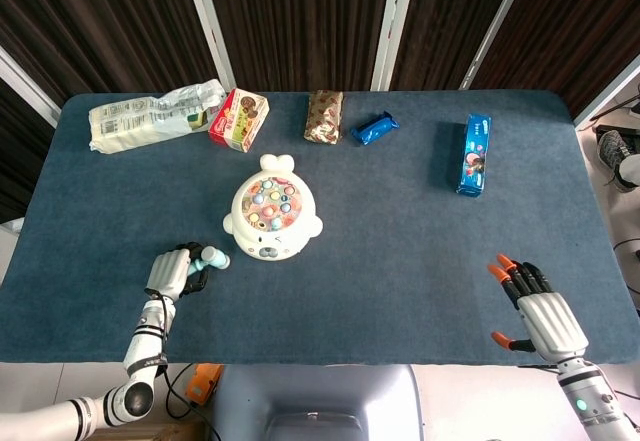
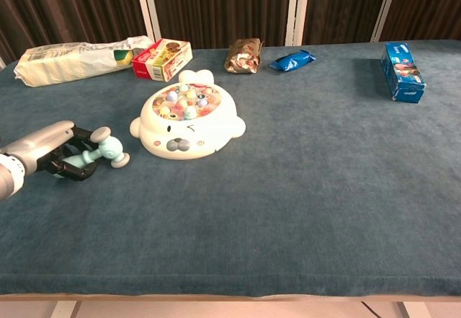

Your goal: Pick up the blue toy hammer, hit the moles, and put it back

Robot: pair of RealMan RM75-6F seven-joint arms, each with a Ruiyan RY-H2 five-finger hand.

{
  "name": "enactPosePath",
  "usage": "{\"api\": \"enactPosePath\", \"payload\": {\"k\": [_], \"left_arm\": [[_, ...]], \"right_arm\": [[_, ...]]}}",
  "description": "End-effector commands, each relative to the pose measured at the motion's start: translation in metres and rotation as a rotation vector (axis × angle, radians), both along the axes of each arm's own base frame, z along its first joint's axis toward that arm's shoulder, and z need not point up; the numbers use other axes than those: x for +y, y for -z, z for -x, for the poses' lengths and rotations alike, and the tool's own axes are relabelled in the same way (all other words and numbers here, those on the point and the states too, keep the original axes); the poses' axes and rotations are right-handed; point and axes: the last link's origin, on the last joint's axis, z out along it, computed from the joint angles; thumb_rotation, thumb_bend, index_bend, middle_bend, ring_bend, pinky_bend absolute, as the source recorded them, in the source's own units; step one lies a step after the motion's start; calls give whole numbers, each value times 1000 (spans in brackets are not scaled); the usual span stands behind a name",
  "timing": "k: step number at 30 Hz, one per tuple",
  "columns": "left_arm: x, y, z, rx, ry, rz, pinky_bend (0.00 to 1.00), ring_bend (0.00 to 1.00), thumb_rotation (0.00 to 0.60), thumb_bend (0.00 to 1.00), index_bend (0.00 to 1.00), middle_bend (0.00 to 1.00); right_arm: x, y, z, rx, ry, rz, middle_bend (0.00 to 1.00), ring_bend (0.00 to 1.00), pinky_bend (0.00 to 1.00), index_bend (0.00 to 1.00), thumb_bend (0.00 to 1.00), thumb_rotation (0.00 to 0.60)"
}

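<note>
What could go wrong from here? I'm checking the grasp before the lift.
1. The left hand wraps only the handle end of the hammer, which looks to be lying on the table; a loose hold may let it twist or slip on lifting.
2. The mole game sits close beside the hammer head, so a low swing could knock the game sideways rather than strike the moles.

Table [image 2: 302,210]: matt blue cloth, felt-like. Mole toy [image 2: 189,115], hammer [image 2: 103,151]: smooth glossy plastic. Upper-left bag [image 2: 72,60]: probably crinkly plastic.
</note>
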Motion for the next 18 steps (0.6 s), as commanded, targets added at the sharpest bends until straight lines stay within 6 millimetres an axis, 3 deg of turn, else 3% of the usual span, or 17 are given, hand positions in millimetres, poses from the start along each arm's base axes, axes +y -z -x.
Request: {"api": "enactPosePath", "payload": {"k": [1,11,18], "left_arm": [[0,0,0,-2,2,2,318,258,600,492,460,332],[-2,-2,-2,-7,11,8,318,258,600,499,462,335],[-2,-1,-4,-16,7,1,331,295,600,619,529,400]], "right_arm": [[0,0,0,0,0,-1,0,0,0,0,275,600],[-1,1,0,3,1,-3,0,0,0,0,276,600],[-1,1,0,4,2,-4,0,0,0,0,276,600]]}}
